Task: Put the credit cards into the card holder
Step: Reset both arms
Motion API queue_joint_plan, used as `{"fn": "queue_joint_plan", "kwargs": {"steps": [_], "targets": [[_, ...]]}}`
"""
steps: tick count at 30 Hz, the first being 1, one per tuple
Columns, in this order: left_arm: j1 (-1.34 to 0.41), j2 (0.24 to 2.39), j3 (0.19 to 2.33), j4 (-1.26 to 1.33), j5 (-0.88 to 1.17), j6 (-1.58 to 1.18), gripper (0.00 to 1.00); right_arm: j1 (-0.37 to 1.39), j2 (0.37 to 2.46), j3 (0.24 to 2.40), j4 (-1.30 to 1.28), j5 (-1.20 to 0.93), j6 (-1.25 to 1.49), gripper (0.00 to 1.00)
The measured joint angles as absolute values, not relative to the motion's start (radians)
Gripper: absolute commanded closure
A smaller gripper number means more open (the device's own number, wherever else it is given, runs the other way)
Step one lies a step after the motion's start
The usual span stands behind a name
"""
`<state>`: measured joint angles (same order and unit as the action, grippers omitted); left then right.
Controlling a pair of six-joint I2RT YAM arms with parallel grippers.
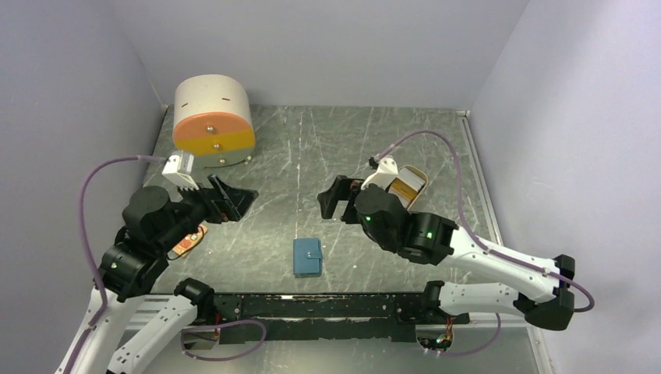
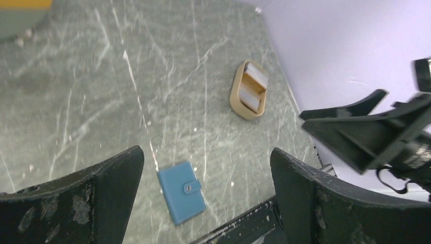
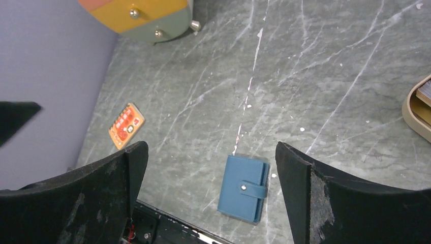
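The blue card holder (image 1: 307, 256) lies closed, snap tab fastened, on the table near the front edge; it also shows in the left wrist view (image 2: 181, 191) and the right wrist view (image 3: 243, 188). An orange-yellow credit card (image 1: 189, 241) lies flat at the left, partly under my left arm; it shows in the right wrist view (image 3: 126, 125). Whitish-grey cards (image 2: 253, 85) sit in the oval tan tray (image 2: 235, 96). My left gripper (image 1: 236, 200) is open and empty, above the table left of the holder. My right gripper (image 1: 331, 204) is open and empty, above the table behind the holder.
A round white drum with an orange and yellow face (image 1: 212, 115) stands at the back left. The tan tray (image 1: 418, 181) is partly hidden behind my right wrist. Grey walls close in the table on three sides. A black rail (image 1: 327, 305) runs along the front edge.
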<state>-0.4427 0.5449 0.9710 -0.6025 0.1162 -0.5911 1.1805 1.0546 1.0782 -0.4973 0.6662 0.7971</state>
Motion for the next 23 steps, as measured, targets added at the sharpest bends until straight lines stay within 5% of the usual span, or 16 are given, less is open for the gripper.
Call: {"fn": "queue_joint_plan", "kwargs": {"steps": [23], "targets": [[-0.443, 0.479, 0.837, -0.648, 0.115, -0.7, 0.01, 1.179, 0.934, 0.956, -0.409, 0.645, 0.823, 0.01]]}}
